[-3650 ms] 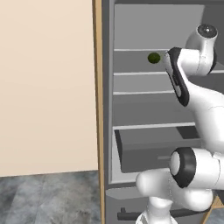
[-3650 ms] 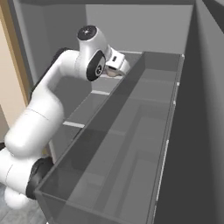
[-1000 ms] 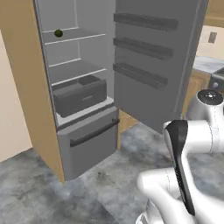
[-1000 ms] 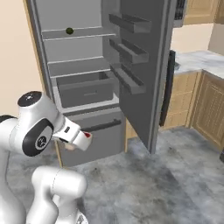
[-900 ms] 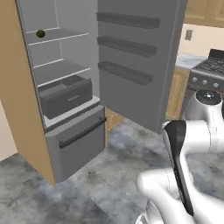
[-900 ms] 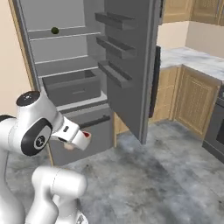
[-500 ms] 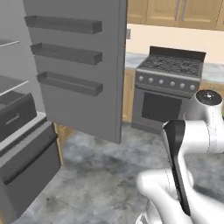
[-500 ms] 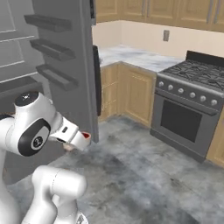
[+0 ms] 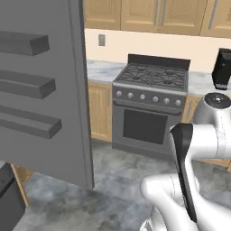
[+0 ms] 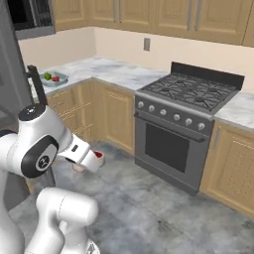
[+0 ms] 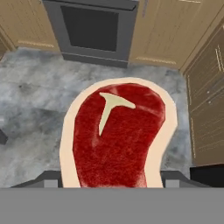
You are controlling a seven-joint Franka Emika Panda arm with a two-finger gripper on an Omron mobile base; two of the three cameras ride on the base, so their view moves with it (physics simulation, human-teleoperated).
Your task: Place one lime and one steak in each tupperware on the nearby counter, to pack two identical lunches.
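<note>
One arm folded low, jaws clamping steak [image 11: 116, 135] over floor [image 11: 30, 100]

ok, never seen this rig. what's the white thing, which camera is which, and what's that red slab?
The white thing is a robot arm on a driving base, in a rendered kitchen. Two pictures come from cameras on the base, behind the arm to its left and right; both look toward the stove. The third looks along the gripper itself. The red slab is a steak with a pale rim, gripped in the fingers. On the marbled counter, left of the stove, sits a pale tupperware already holding a green lime and something red, likely the other steak.
</note>
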